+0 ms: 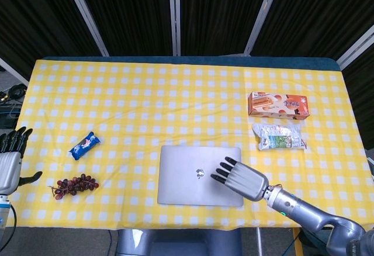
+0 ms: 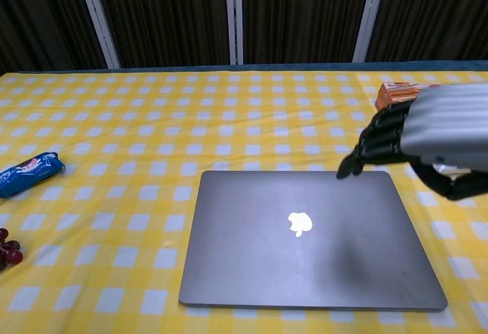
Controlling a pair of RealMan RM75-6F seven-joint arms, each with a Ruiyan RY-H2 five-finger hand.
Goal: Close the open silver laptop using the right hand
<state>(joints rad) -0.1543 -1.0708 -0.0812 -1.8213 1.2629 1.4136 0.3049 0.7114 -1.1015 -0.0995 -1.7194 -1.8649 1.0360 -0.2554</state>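
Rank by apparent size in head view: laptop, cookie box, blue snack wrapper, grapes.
1. laptop
2. cookie box
3. grapes
4. blue snack wrapper
Grapes and wrapper look close in size, so that order is unsure.

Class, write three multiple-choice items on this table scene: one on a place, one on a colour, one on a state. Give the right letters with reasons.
1. Where do the grapes lie?
A. beside the biscuit box
B. near the table's front left
C. on the laptop

2. What colour is the small snack packet by the grapes?
A. blue
B. red
C. green

3. How is the silver laptop?
A. wide open
B. half open
C. closed flat

Key: 1 B, they sit by the left front edge; 2 A, its wrapper is blue; 3 C, the lid lies flat, with the right hand above it.
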